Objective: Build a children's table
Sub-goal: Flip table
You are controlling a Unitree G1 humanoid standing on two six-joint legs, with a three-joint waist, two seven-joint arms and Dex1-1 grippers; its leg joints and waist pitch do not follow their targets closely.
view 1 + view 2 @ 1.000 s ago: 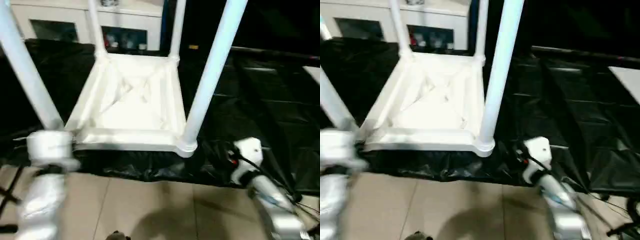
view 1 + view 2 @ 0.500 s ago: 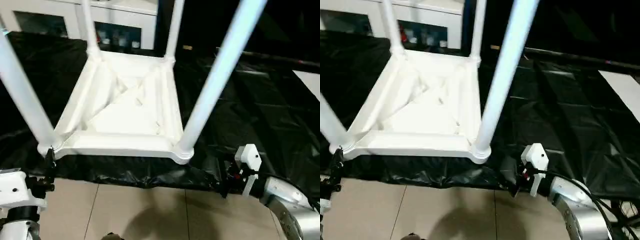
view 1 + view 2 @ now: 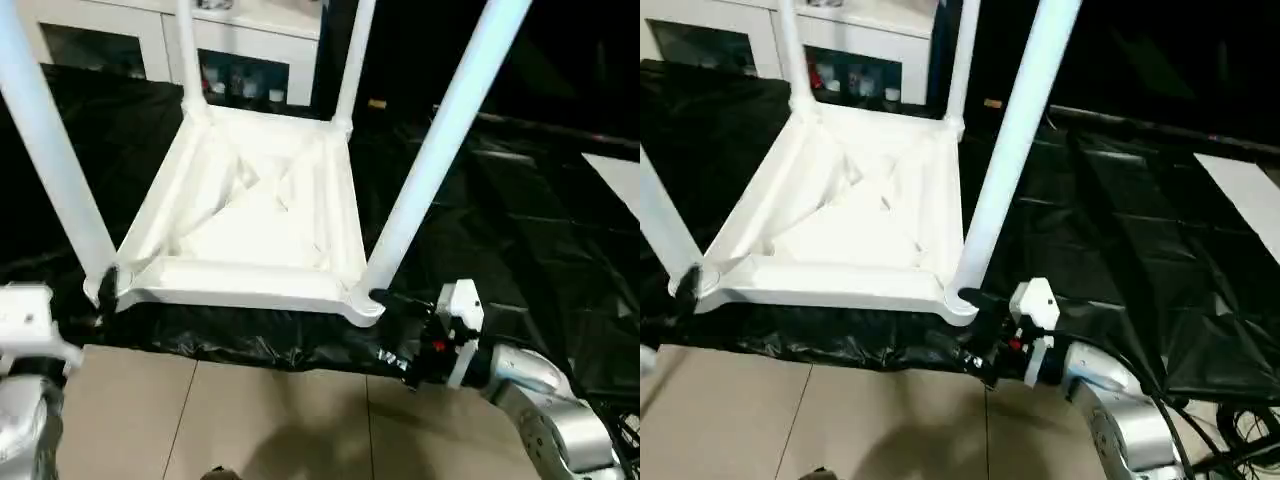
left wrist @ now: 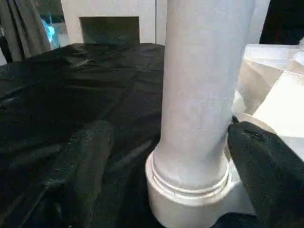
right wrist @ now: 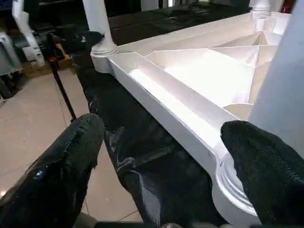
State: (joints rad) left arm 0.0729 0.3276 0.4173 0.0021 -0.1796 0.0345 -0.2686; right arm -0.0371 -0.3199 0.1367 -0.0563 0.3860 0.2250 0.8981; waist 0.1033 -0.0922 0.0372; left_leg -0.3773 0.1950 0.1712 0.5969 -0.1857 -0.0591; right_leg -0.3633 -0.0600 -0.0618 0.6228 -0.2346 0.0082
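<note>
On the black-draped table (image 3: 520,210) the children's table (image 3: 260,215) lies upside down, ribbed underside up, all four legs seated in the corner sockets and rising steeply toward the camera. Its near edge sits at the drape's near edge, just above the tiled floor (image 3: 250,420); behind it stands a white glass-door cabinet (image 3: 250,60). Right gripper (image 3: 392,328) is at the near right corner of the children's table, fingers spread wide: one fingertip (image 5: 259,166) lies against the socket rim, the other below the edge over the drape. The near right leg (image 3: 430,170) rises from that socket, long axis tilted up and away to the robot's right, so it stands just above and beyond this gripper. Left gripper (image 4: 166,171) is at the near left corner, fingers parted on either side of the near left leg (image 4: 202,90) close above its socket collar; one finger (image 4: 266,166) seems to touch the leg, the other stands clear. Judgement: each arm already has its own near leg; any closing grip or lift turns on those corners.
</note>
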